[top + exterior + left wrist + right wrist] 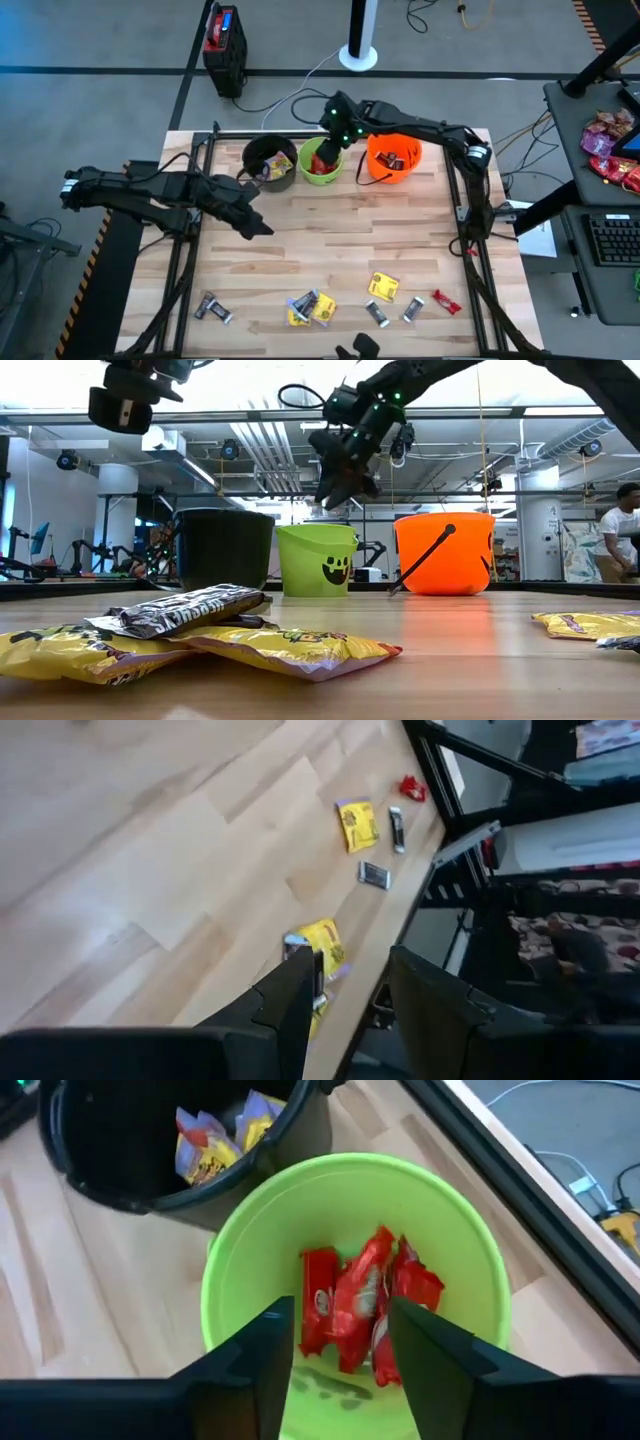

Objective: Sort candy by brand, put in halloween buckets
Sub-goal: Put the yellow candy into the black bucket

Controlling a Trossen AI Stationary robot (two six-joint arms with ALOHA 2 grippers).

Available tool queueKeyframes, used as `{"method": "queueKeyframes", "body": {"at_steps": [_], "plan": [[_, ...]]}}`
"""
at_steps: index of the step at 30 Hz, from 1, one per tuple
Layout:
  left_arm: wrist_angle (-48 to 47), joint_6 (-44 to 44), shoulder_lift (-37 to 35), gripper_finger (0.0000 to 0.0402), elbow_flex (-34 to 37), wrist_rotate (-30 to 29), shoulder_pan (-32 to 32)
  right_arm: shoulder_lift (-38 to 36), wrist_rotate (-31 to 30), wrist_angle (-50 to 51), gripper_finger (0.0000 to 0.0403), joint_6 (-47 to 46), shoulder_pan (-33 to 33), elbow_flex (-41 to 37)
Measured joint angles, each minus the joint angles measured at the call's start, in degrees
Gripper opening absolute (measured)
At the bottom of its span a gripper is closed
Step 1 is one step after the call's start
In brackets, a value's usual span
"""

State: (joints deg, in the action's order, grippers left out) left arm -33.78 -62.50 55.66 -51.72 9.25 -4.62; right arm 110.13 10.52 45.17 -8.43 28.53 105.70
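- While poised above the lime green bucket (322, 162), right gripper (338, 1342) with jaws parted and empty; red bars (360, 1308) heaped on the bucket floor directly beneath, seen between the two fingers.
- From table level, same gripper (345, 478) clear of the green rim, not touching it.
- Three buckets in a row along the far edge of the tabletop (330, 240): black bucket (268, 162) on the left, lime green in the middle, orange bucket (393, 158) on the right; black and green rims just beside each other.
- Yellow packets (215, 1135) inside the black bucket, against its wall.
- Dark-wrapped pieces inside the orange bucket; brand not legible.
- Thin black handle (420, 558) hanging across the front of the orange bucket.
- Left gripper (255, 226) over bare wood on the left half, well apart from the buckets and from the loose candy; jaws apart, nothing between them.
- Unsorted candy strung along the near edge: two bars end to end at the left, yellow packets with a dark bar in a small cluster (310, 308) near the middle, another yellow packet (383, 287), two silver bars (395, 313) beside it, one red bar (445, 301) farthest right.
- Low down at the near edge, yellow packet (290, 648) under a dark brown bar (190, 610).
- Person (618, 535) standing in the room beyond, far right.
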Motion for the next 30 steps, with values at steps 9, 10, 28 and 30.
{"method": "queueKeyframes", "body": {"at_steps": [9,10,28,30], "plan": [[0.0,10.3,1.4,0.0115,0.0,-7.8,0.0,-5.2,6.7,23.7,0.018,7.4,-2.2,7.2],[0.2,11.7,1.7,0.0115,0.0,-8.8,0.0,-6.6,8.9,25.7,0.018,7.9,-3.0,6.6],[11.9,21.8,9.8,0.0116,0.0,-13.1,0.1,-34.0,0.0,-0.5,0.018,-15.2,-39.8,-43.6],[12.2,21.8,10.7,0.0116,0.0,-13.2,0.1,-33.8,-0.2,-5.4,0.018,-20.6,-43.8,-47.0]]}}
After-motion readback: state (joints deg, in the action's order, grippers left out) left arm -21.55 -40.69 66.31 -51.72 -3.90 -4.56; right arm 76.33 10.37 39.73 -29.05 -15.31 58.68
